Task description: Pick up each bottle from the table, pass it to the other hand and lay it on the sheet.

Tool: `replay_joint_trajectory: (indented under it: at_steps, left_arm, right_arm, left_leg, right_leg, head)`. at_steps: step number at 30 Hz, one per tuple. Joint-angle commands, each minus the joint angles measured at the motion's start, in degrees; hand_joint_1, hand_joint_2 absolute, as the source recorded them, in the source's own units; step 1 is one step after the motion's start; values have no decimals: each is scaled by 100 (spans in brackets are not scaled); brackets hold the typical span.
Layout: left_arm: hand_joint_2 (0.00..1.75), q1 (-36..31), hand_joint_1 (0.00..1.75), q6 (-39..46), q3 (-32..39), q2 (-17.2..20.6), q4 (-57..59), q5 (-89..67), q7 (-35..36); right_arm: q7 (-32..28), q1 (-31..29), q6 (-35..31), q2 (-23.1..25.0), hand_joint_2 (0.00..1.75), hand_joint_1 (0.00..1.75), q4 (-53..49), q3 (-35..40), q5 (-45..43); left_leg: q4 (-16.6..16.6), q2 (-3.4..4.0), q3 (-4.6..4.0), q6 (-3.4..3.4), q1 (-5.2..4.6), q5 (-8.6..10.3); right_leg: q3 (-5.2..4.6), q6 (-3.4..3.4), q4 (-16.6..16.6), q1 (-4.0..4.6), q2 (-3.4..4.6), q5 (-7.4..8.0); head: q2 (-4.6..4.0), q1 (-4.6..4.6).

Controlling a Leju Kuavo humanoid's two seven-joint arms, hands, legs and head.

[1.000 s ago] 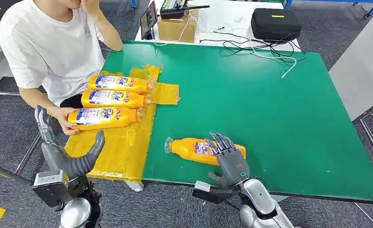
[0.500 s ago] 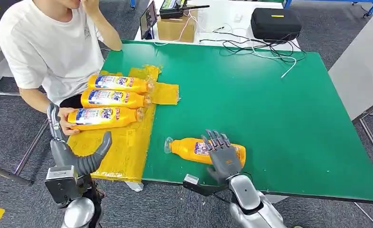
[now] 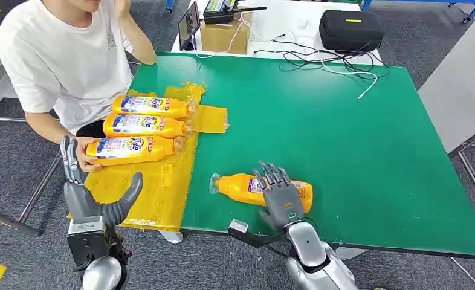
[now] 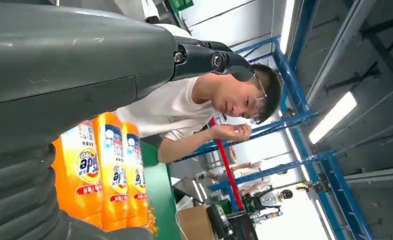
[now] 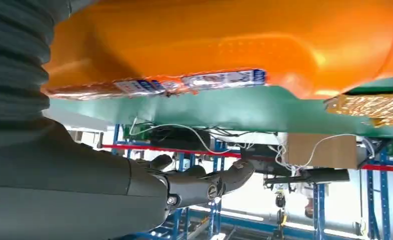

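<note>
Lying on its side low in the centre of the head view, on the green table (image 3: 319, 121): one orange detergent bottle (image 3: 247, 188), clear cap pointing toward the frame's left. Draped over its label end from above, the right hand (image 3: 278, 192), fingers spread and extended across the bottle; probably not yet closed around it, though the far side of the grip is hidden. Seen from the right wrist, bottle resting flat on the table with fingers outstretched past it. At centre left, a yellow sheet (image 3: 156, 193) overhanging the table's left edge, carrying three more orange bottles (image 3: 144, 125) laid side by side. Lower left, off the table edge, the left hand (image 3: 87, 193) raised, holding nothing, fingers apart and upright. Upper left, a seated person in a white T-shirt (image 3: 66, 60), one hand (image 3: 85, 158) touching the nearest bottle on the sheet. Judged progress: three bottles placed, the fourth still to be lifted, handed across and laid down.
</note>
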Motion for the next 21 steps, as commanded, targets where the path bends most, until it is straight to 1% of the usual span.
replay_joint_trajectory:
  at_steps: [1, 2, 6, 7, 8, 10, 11, 13, 15, 16, 17, 18, 21]
  left_arm:
    - [175, -90, 0, 2, 75, 10, 125, -25, 6]
    - [175, -90, 0, 2, 75, 10, 125, -25, 6]
    - [175, -90, 0, 2, 75, 10, 125, -25, 6]
    - [175, -87, 0, 2, 66, 27, 127, -29, 6]
    - [175, -88, 0, 2, 64, 35, 143, -33, 30]
    - [175, -99, 0, -30, 5, 78, 223, -139, 132]
    - [175, -113, 0, -38, -22, 95, 271, -216, 168]
    - [175, -135, 0, -111, -52, 109, 312, -238, 232]
    - [175, -144, 0, -139, -73, 103, 318, -247, 257]
    - [175, -142, 0, -177, -89, 106, 315, -232, 285]
    - [175, -133, 0, -213, -93, 95, 299, -241, 328]
    - [175, -117, 0, -210, -91, 93, 300, -287, 351]
    - [175, -50, 0, -194, -78, 90, 260, -426, 401]
  right_arm:
    - [-46, -196, -5, 100, 175, 0, 422, -77, -16]
    - [-46, -196, -5, 100, 175, 0, 422, -77, -16]
    - [-46, -196, -5, 100, 175, 0, 422, -77, -16]
    - [-13, -237, 81, 92, 175, 0, 489, -38, 41]
    - [14, -242, 123, 109, 175, 0, 522, -61, 10]
    - [149, -327, 440, 137, 175, 0, 747, -121, -95]
    - [233, -400, 772, 146, 175, 0, 922, -165, -236]
    - [376, -529, 1186, 97, 175, 0, 1205, -136, -295]
    - [482, -602, 1265, 94, 175, 0, 1441, -191, -345]
    - [540, -608, 1214, 99, 175, 0, 1472, -239, -364]
    - [648, -637, 1205, 100, 175, 0, 1517, -270, -330]
    - [756, -642, 1128, 79, 175, 0, 1461, -305, -285]
    - [898, -624, 1015, 0, 175, 0, 1098, -490, -202]
  left_leg:
    - [-2, 8, 10, -5, 2, -4]
    - [0, 12, 19, -7, 3, -10]
    - [-1, 8, 10, -6, 3, -5]
    - [0, 16, 23, -10, 6, -11]
    - [-1, 12, 16, -8, 3, -8]
    - [1, 16, 23, -10, 6, -12]
    - [-1, 13, 19, -8, 3, -8]
    - [0, 17, 22, -8, 4, -10]
    - [-5, 11, 17, -6, 2, -4]
    - [-6, 13, 29, -8, 4, -8]
    - [-5, 12, 23, -6, 3, -6]
    - [-5, 17, 35, -9, 8, -10]
    - [-3, 14, 34, -8, 3, -5]
  right_leg:
    - [8, -6, -3, 2, 6, -1]
    - [17, -9, -1, 4, 9, -6]
    - [10, -7, -2, 3, 5, -2]
    - [21, -13, -3, 7, 13, -6]
    - [15, -10, -2, 5, 9, -4]
    - [21, -12, -2, 7, 12, -6]
    - [16, -10, -3, 5, 10, -3]
    - [19, -11, -3, 6, 14, -4]
    - [15, -7, -7, 3, 8, -1]
    - [28, -10, -8, 5, 9, -3]
    - [22, -8, -8, 4, 8, -2]
    - [34, -12, -11, 9, 12, -3]
    - [28, -11, -6, 4, 11, -4]
  head:
    - [0, 0]
    - [0, 2]
    - [0, 2]
    - [2, 2]
    - [0, 2]
    - [0, 0]
    - [2, 0]
    - [0, 0]
    - [0, 2]
    - [0, 0]
    - [0, 2]
    - [0, 2]
    - [0, 2]
